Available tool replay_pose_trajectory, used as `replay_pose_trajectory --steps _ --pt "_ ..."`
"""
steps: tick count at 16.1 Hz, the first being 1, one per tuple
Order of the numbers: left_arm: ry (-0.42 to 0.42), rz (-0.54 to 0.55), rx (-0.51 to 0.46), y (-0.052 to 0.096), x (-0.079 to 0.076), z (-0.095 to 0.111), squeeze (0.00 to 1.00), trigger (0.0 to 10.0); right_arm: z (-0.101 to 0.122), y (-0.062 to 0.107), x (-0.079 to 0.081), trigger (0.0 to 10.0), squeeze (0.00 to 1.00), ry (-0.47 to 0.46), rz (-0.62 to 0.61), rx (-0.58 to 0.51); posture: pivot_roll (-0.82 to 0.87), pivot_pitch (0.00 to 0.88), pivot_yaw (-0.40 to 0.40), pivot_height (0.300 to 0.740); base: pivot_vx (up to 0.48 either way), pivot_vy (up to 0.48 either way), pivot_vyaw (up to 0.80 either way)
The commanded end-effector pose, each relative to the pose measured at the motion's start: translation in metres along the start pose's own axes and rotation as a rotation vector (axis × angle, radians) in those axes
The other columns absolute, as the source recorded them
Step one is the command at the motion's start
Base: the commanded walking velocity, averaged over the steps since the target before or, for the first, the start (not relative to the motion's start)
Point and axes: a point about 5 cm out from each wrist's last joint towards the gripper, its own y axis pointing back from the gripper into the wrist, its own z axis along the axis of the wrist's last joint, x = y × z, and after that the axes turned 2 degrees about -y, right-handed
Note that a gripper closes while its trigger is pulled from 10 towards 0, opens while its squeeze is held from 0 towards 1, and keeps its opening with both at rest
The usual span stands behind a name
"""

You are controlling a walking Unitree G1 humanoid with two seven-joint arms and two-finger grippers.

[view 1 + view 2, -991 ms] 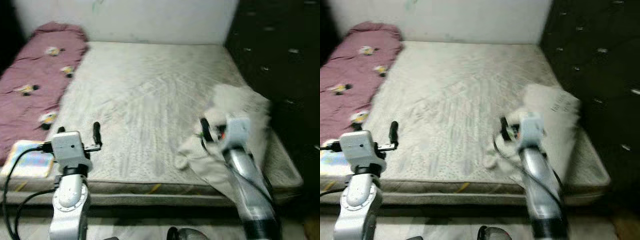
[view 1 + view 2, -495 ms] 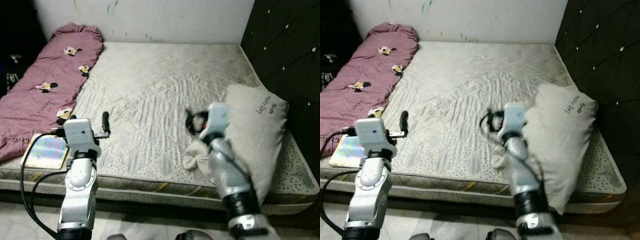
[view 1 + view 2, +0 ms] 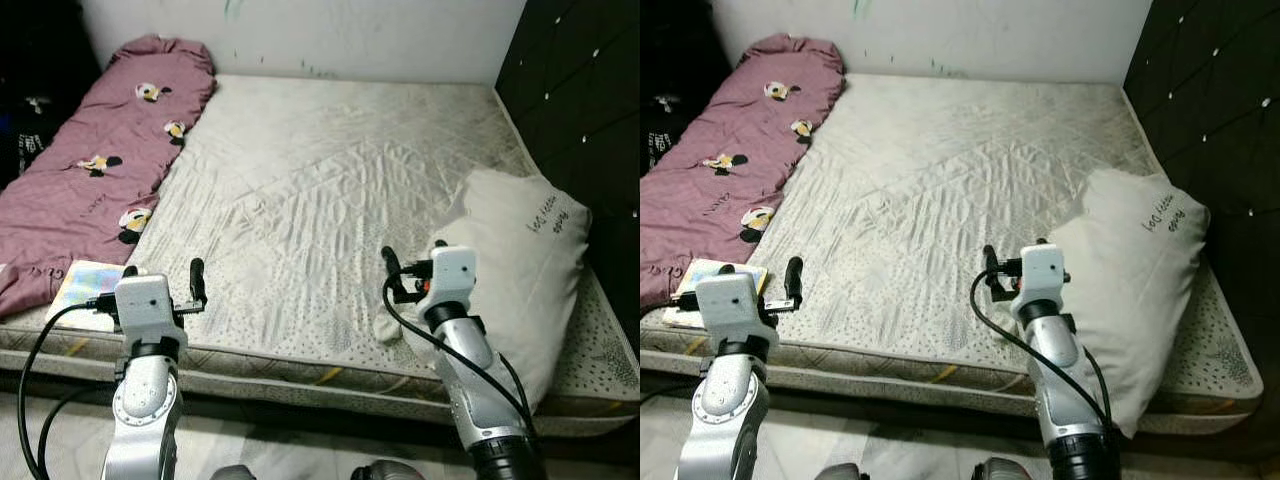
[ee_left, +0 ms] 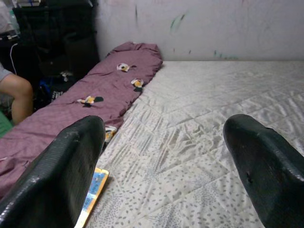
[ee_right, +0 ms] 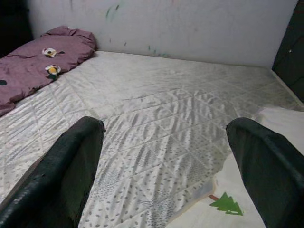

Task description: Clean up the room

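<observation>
resting now at 3 o'clock on the mattress (image 3: 330, 180), the white pillow (image 3: 520, 270) has left the right gripper (image 3: 400, 275), whose fingers gape empty; left gripper (image 3: 165, 285) likewise wide, empty; pillow seems placed.

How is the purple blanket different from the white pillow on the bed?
The purple blanket is long and stretched along the robot's left edge of the bed; the white pillow is short and plump, at the right near corner. The blanket has little cartoon pictures dotted on it; the pillow is white with small dark writing near one corner and a green tree printed on it. Both are soft bedding lying on the mattress.
</observation>
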Motion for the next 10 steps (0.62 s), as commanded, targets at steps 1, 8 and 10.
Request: replay_pose_trajectory --steps 1,8,10 --pt "-0.001 -0.018 -0.024 0.001 -0.003 0.005 0.00 10.0 0.004 -0.001 -0.007 10.0 0.00 -0.026 -0.029 -0.005 -0.02 0.000 0.011 0.740 0.000 0.000 -0.80" --pt "0.023 -0.052 -0.034 0.000 -0.004 0.014 0.00 10.0 0.015 -0.001 -0.005 10.0 0.00 -0.030 -0.010 -0.020 -0.02 0.000 -0.005 0.740 0.000 0.000 -0.69" --pt "0.027 -0.055 -0.038 0.000 -0.005 0.016 0.00 10.0 0.016 -0.001 -0.003 10.0 0.00 -0.029 0.008 -0.024 -0.02 0.000 -0.008 0.740 0.000 0.000 0.00"
